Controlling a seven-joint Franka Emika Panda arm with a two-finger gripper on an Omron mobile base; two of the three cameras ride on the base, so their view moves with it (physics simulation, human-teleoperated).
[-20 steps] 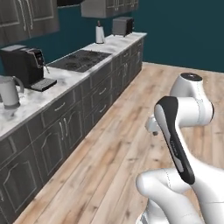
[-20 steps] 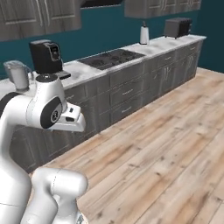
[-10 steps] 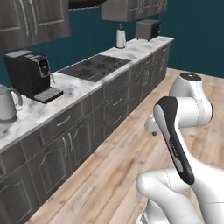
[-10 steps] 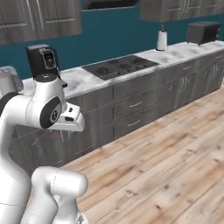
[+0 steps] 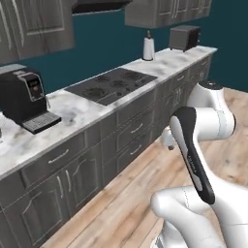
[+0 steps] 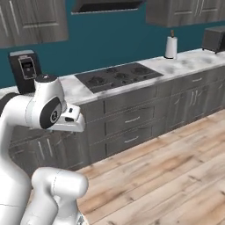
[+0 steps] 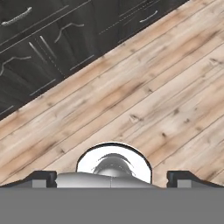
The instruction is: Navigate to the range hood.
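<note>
The range hood is a dark grey canopy at the top edge of the left base view, above the black cooktop. From the right base it hangs at top centre as the same range hood over the cooktop. My arm is folded close to the base, and the hand points down at the wood floor. In the hand view my gripper is open, its two fingertips wide apart with nothing between them.
A marble counter on dark cabinets runs along the teal wall. On it stand a black coffee machine, a paper towel roll and a dark toaster oven. Wood floor lies between the base and the cabinets.
The whole scene has shifted as the base moved: cooktop and hood now sit nearer the centre and larger. The arm keeps its folded pose.
</note>
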